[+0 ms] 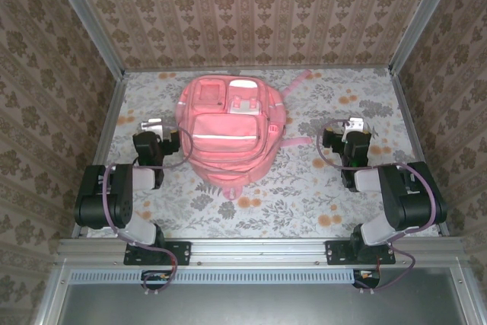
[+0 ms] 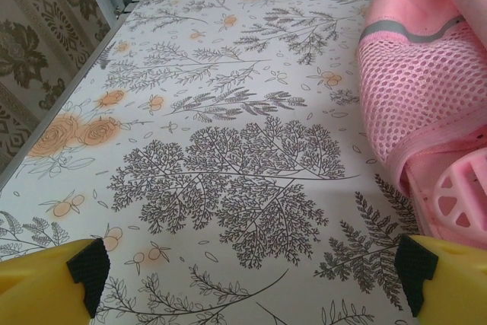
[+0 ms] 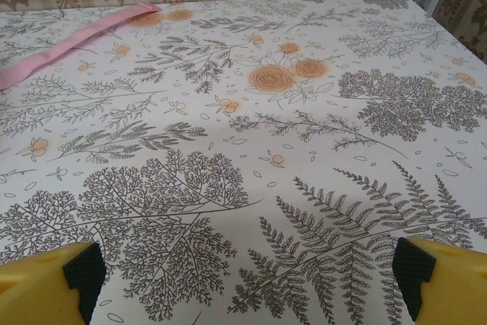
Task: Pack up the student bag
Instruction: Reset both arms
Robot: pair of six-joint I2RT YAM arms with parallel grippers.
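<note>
student bag (image 1: 228, 136) lies flat at upper centre of the frame on the desk (image 1: 319, 197), left claw (image 1: 154, 125) just beside it, right claw (image 1: 354, 124) well apart, both spread wide, gripping nothing

Floral-print table (image 1: 319, 203); pink student bag (image 1: 228, 131) lying flat at centre-back.

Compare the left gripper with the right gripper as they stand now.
The left gripper sits close beside the student bag, by its mesh side pocket; the right gripper stands clear of the bag. Ahead of the right gripper a pink strap lies far off; ahead of the left gripper, patterned table. Both are open and hold nothing.
</note>
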